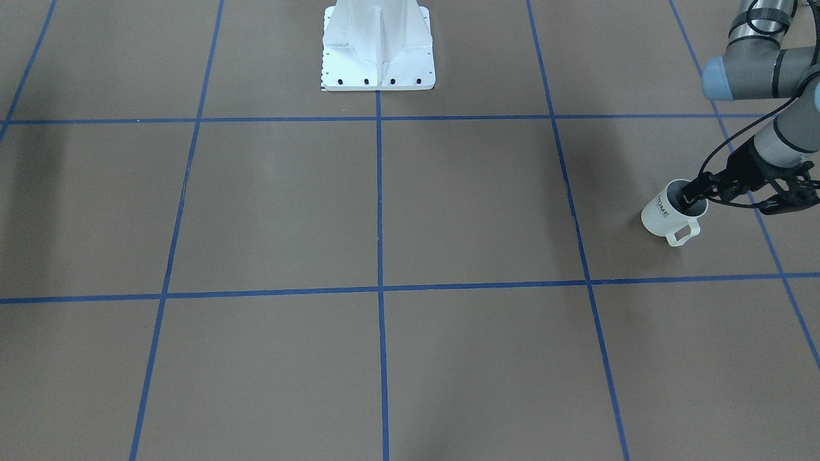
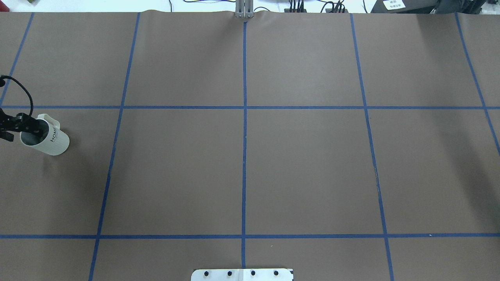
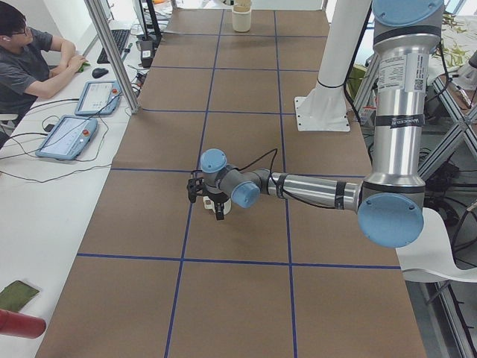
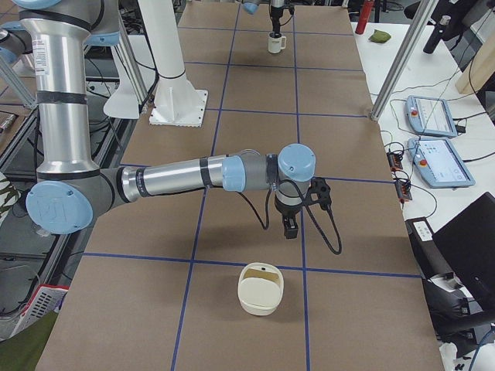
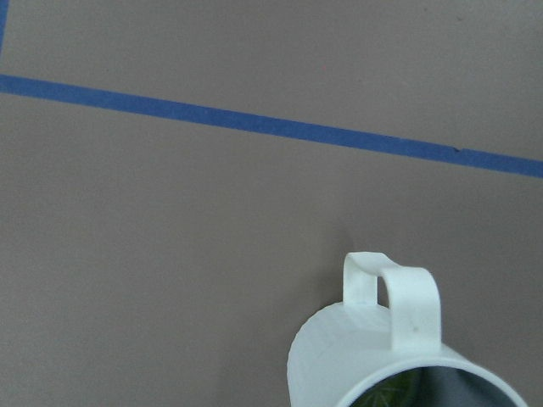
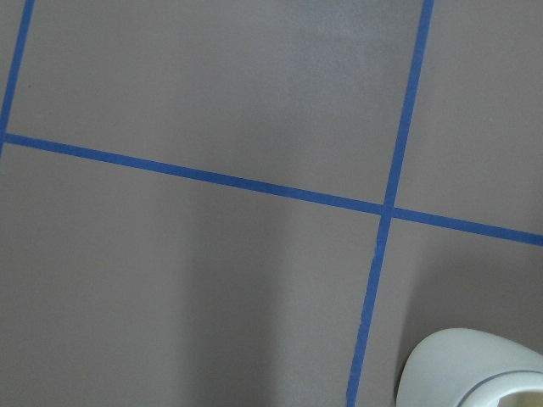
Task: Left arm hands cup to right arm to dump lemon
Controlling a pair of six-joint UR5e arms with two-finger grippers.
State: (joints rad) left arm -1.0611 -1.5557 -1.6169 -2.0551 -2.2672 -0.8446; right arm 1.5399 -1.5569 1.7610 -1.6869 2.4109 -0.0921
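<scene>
Inside cup (image 5: 339,365) sits lemon (image 5: 389,393), only partly vis.

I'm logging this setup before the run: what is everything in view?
cup: one, off-white with black HOME lettering, at the table's end on the robot's left
lemon: one, yellow-green, inside the cup
container: one, cream, on the table near the right gripper
tape grid: blue, across the brown table
mount: one, white, at the robot's side of the table
pendants: two, grey and blue, on the white side bench
red thing: one, on the bench
green cloth: one, beside it
operator: one, grey shirt, seated at the bench
left gripper: black, at the cup's rim; grip unclear
right gripper: black, above the table; state unclear
</scene>
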